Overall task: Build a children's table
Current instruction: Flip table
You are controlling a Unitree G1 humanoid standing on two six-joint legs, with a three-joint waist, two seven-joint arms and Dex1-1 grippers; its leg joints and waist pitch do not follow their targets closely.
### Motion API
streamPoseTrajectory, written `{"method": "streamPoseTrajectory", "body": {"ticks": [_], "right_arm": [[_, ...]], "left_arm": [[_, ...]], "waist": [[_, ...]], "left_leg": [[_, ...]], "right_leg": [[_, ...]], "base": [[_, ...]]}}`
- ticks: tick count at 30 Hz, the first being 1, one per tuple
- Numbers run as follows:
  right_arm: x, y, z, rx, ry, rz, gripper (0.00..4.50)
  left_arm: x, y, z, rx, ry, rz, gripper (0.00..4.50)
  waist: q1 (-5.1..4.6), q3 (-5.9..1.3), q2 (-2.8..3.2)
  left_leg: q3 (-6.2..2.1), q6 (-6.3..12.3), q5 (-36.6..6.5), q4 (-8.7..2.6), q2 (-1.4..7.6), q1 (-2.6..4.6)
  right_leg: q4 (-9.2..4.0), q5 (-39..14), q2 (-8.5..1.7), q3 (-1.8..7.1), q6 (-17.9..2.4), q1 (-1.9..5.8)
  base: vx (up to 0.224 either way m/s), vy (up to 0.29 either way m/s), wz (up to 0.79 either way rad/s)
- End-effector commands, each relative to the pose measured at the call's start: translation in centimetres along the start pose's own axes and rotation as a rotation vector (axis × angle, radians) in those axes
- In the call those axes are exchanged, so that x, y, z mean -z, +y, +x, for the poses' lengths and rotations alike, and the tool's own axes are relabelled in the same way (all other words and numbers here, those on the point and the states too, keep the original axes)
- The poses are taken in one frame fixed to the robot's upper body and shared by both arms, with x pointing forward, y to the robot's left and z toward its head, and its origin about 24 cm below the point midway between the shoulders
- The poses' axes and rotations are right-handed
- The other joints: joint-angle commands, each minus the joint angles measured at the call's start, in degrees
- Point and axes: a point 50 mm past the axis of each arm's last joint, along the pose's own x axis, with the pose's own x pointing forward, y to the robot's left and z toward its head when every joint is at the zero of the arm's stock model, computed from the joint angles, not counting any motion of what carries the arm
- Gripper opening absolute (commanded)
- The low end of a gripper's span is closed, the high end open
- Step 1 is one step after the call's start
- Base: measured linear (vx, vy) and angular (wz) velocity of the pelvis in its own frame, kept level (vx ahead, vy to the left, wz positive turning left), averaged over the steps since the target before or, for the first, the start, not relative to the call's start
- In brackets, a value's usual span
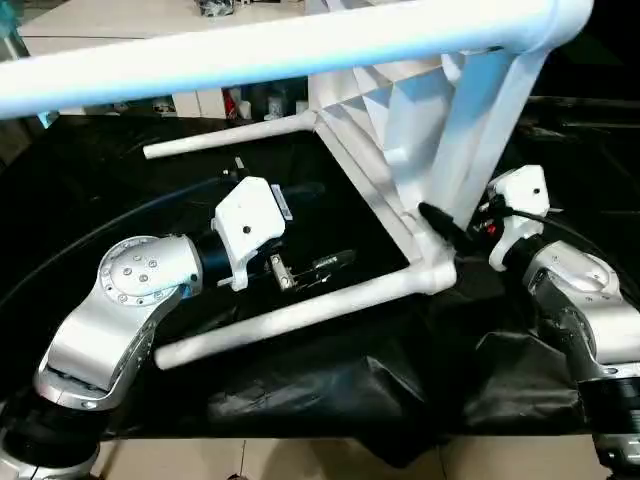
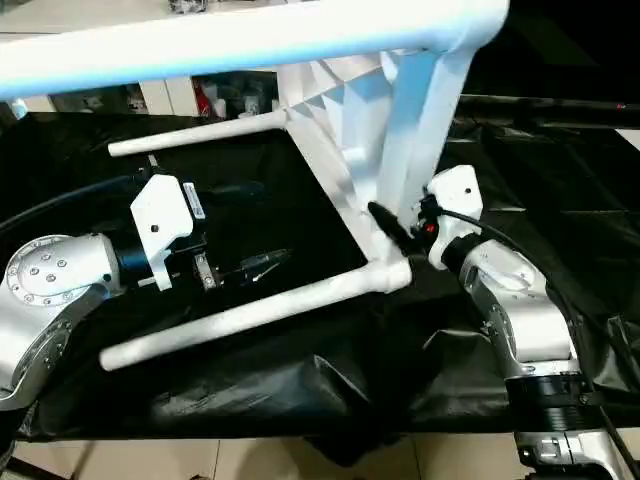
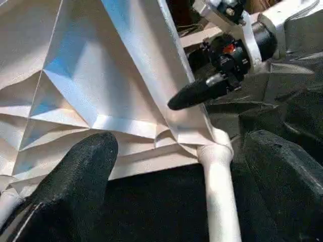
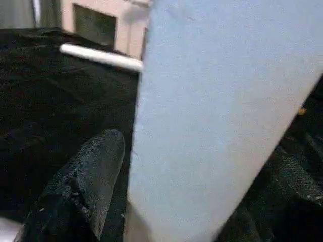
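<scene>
The children's table (image 1: 380,110) lies tipped on its side on the black cloth, its ribbed underside (image 3: 91,75) facing my left arm. One leg (image 1: 290,320) runs along the cloth from the near corner socket (image 1: 435,275). A second leg (image 1: 225,138) lies further back, and a third (image 1: 280,50) crosses high overhead. My left gripper (image 1: 318,228) is open wide between the lower legs, pointing at the underside and holding nothing. My right gripper (image 1: 455,230) straddles the table's edge (image 4: 212,111) just above the near socket. It is open, with one finger (image 3: 199,92) lying along the underside.
The black cloth (image 1: 330,390) is crumpled into folds near the front, where it ends at a tiled floor (image 1: 300,462). Shelves with small items (image 1: 240,100) stand behind the work area.
</scene>
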Motion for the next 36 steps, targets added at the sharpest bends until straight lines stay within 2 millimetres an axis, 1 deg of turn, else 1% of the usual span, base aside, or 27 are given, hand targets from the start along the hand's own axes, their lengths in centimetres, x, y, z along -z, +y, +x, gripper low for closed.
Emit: {"method": "streamPoseTrajectory", "body": {"ticks": [1, 3, 4, 5, 6, 8, 9, 10, 12, 14, 16, 21, 22, 23, 24, 25, 27, 28, 29, 31, 32, 33, 35, 36], "right_arm": [[-0.1, -0.5, 0.4, -0.043, -0.018, 0.011, 3.55], [-0.2, -0.9, 0.7, -0.056, -0.034, 0.033, 3.55], [-0.2, -0.9, 0.7, -0.056, -0.035, 0.033, 3.55], [-0.3, -1.0, 0.9, -0.062, -0.047, 0.047, 3.55], [-0.2, -1.2, 1.3, -0.058, -0.054, 0.071, 3.55], [-0.1, -1.2, 1.9, -0.053, -0.057, 0.093, 3.55], [0.0, -1.2, 2.2, -0.042, -0.062, 0.110, 3.55], [0.0, -1.2, 2.4, -0.030, -0.067, 0.127, 3.55], [0.0, -1.1, 2.7, -0.032, -0.086, 0.154, 3.22], [0.0, -0.8, 3.0, -0.038, -0.109, 0.179, 3.10], [0.1, -0.4, 3.3, -0.046, -0.119, 0.188, 2.86], [0.5, -0.1, 3.7, -0.039, -0.116, 0.192, 2.55], [0.7, -0.1, 3.8, -0.014, -0.109, 0.193, 2.45], [0.8, -0.3, 3.9, 0.023, -0.101, 0.194, 2.45], [1.1, -0.5, 4.2, 0.080, -0.088, 0.196, 2.38], [1.1, -0.5, 4.2, 0.080, -0.088, 0.196, 2.29], [1.3, -0.6, 4.4, 0.140, -0.079, 0.195, 2.10], [1.3, -0.6, 4.4, 0.140, -0.079, 0.195, 2.06], [1.3, -0.7, 4.4, 0.164, -0.075, 0.194, 1.99], [1.5, -1.0, 4.5, 0.239, -0.065, 0.203, 1.97], [1.5, -1.1, 4.5, 0.259, -0.062, 0.206, 1.95], [1.5, -1.2, 4.6, 0.287, -0.058, 0.205, 1.95], [1.6, -1.4, 4.7, 0.325, -0.056, 0.202, 1.94], [1.6, -1.4, 4.7, 0.350, -0.055, 0.201, 1.94]], "left_arm": [[-0.3, -0.2, -0.2, 0.011, 0.004, 0.008, 4.50], [-0.3, -0.3, -0.3, 0.009, 0.007, 0.008, 4.50], [-0.3, -0.3, -0.3, 0.009, 0.007, 0.008, 4.50], [-0.3, -0.3, -0.3, 0.009, 0.008, 0.007, 4.50], [-0.4, -0.4, -0.4, 0.012, 0.011, 0.005, 4.50], [-0.4, -0.5, -0.5, 0.015, 0.014, 0.002, 4.50], [-0.4, -0.5, -0.5, 0.015, 0.015, 0.002, 4.50], [-0.4, -0.6, -0.5, 0.016, 0.016, 0.001, 4.50], [-0.4, -0.6, -0.6, 0.015, 0.016, 0.001, 4.50], [-0.5, -0.6, -0.6, 0.015, 0.018, 0.000, 4.50], [-0.5, -0.6, -0.6, 0.009, 0.020, 0.003, 4.50], [-0.6, -0.4, -0.6, -0.009, 0.022, 0.014, 4.50], [-0.7, -0.4, -0.6, -0.018, 0.008, -0.002, 4.50], [-0.9, -0.4, -0.5, -0.030, -0.020, -0.038, 4.50], [-1.1, -0.5, -0.4, -0.038, -0.048, -0.105, 4.50], [-1.1, -0.5, -0.4, -0.038, -0.048, -0.105, 4.50], [-0.7, -1.2, -0.5, -0.016, -0.049, -0.177, 4.50], [-0.7, -1.2, -0.5, -0.016, -0.049, -0.177, 4.50], [-0.6, -1.3, -0.5, -0.007, -0.042, -0.184, 4.50], [-0.2, -1.7, -0.6, 0.010, -0.021, -0.185, 4.50], [-0.2, -1.7, -0.5, 0.012, -0.018, -0.183, 4.50], [-0.1, -1.8, -0.5, 0.012, -0.015, -0.181, 4.50], [-0.2, -1.8, -0.4, 0.012, -0.014, -0.181, 4.50], [-0.2, -1.8, -0.3, 0.011, -0.013, -0.181, 4.50]], "waist": [[0.36, -2.91, -0.44], [0.26, -2.91, -0.47], [0.39, -2.93, -0.70], [0.53, -2.93, -0.57], [0.37, -3.02, -0.53], [0.34, -3.02, -0.58], [0.51, -2.97, -0.60], [0.59, -2.96, -0.56], [0.64, -3.05, -0.64], [0.61, -2.97, -0.63], [0.64, -2.93, -0.64], [0.52, -2.88, -0.61], [0.44, -2.82, -0.63], [0.44, -2.82, -0.63], [0.42, -2.77, -0.52], [0.41, -2.74, -0.61], [0.52, -2.68, -0.61], [0.57, -2.59, -0.63], [0.57, -2.59, -0.63], [0.62, -2.63, -0.48], [0.62, -2.63, -0.25], [0.61, -2.53, -0.24], [0.70, -2.49, -0.34], [1.07, -2.48, -0.26]], "left_leg": [[-0.17, 0.00, -16.7, -4.09, 1.75, 0.78], [-0.19, 0.20, -16.3, -4.01, 1.71, 0.68], [-0.14, 0.29, -16.2, -4.00, 1.74, 0.68], [-0.15, 0.34, -15.7, -3.97, 1.75, 0.69], [-0.21, 0.39, -15.4, -3.94, 1.77, 0.61], [-0.17, 0.36, -14.8, -3.89, 1.78, 0.64], [-0.04, 0.48, -14.6, -3.82, 1.75, 0.76], [-0.06, 0.46, -14.4, -3.87, 1.77, 0.73], [-0.07, 0.34, -14.0, -3.85, 1.78, 0.74], [-0.11, 0.28, -14.3, -3.90, 1.83, 0.73], [-0.09, 0.09, -14.6, -3.92, 1.80, 0.75], [-0.16, -0.53, -16.2, -3.99, 1.78, 0.73], [-0.15, -0.66, -16.5, -4.02, 1.78, 0.72], [-0.15, -0.66, -16.5, -4.02, 1.78, 0.72], [-0.09, -1.42, -17.1, -3.96, 1.71, 0.78], [-0.11, -1.63, -17.9, -3.96, 1.66, 0.81], [-0.10, -1.67, -18.9, -3.96, 1.67, 0.92], [-0.15, -1.70, -19.3, -4.06, 1.65, 0.87], [-0.15, -1.70, -19.3, -4.06, 1.65, 0.87], [-0.25, -2.11, -20.4, -4.13, 1.65, 0.99], [-0.29, -2.32, -20.7, -4.15, 1.68, 1.09], [-0.26, -2.56, -21.8, -4.16, 1.68, 1.28], [-0.24, -2.83, -22.5, -4.17, 1.61, 1.27], [-0.25, -3.13, -23.0, -4.19, 1.64, 1.45]], "right_leg": [[-3.77, -15.8, -1.64, 1.31, -10.2, 2.50], [-3.65, -15.1, -1.59, 1.29, -10.7, 2.54], [-3.66, -14.9, -1.66, 1.29, -10.8, 2.56], [-3.60, -14.5, -1.68, 1.32, -10.9, 2.60], [-3.34, -13.6, -1.75, 1.26, -11.6, 2.63], [-3.23, -12.8, -1.66, 1.22, -12.2, 2.59], [-3.30, -12.3, -1.59, 1.26, -12.4, 2.56], [-3.22, -12.0, -1.65, 1.26, -12.6, 2.63], [-3.06, -11.5, -1.63, 1.21, -12.8, 2.69], [-3.03, -11.5, -1.65, 1.21, -12.9, 2.69], [-3.06, -12.0, -1.63, 1.23, -12.7, 2.70], [-3.25, -14.6, -1.70, 1.25, -11.9, 2.54], [-3.26, -15.0, -1.67, 1.25, -11.8, 2.47], [-3.26, -15.0, -1.67, 1.25, -11.8, 2.47], [-3.19, -15.7, -1.71, 1.30, -12.2, 2.31], [-3.34, -16.7, -1.64, 1.27, -12.1, 2.22], [-3.42, -17.9, -1.61, 1.29, -11.5, 2.05], [-3.59, -18.8, -1.55, 1.27, -10.9, 2.01], [-3.59, -18.8, -1.55, 1.27, -10.9, 2.01], [-3.71, -20.3, -1.45, 1.23, -9.5, 1.82], [-3.68, -20.2, -1.41, 1.23, -9.4, 1.71], [-3.84, -20.6, -1.32, 1.22, -9.3, 1.46], [-3.91, -21.4, -1.37, 1.23, -9.0, 1.46], [-4.02, -22.2, -1.40, 1.26, -8.2, 1.30]], "base": [[0.000, 0.000, 0.00], [0.000, 0.000, 0.00], [0.000, 0.000, 0.00], [0.000, 0.000, 0.00], [0.000, 0.000, 0.00], [0.000, 0.000, 0.00], [0.000, 0.000, 0.00], [0.000, 0.000, 0.00], [0.000, 0.000, 0.00], [0.000, 0.000, 0.00], [0.000, 0.000, 0.00], [0.000, 0.000, 0.00], [0.000, 0.000, 0.00], [0.000, 0.000, 0.00], [0.000, 0.000, 0.00], [0.000, 0.000, 0.00], [0.000, 0.000, 0.00], [0.000, 0.000, 0.00], [0.000, 0.000, 0.00], [0.000, 0.000, 0.00], [0.000, 0.000, 0.00], [0.000, 0.000, 0.00], [0.000, 0.000, 0.00], [0.000, 0.000, 0.00]]}}
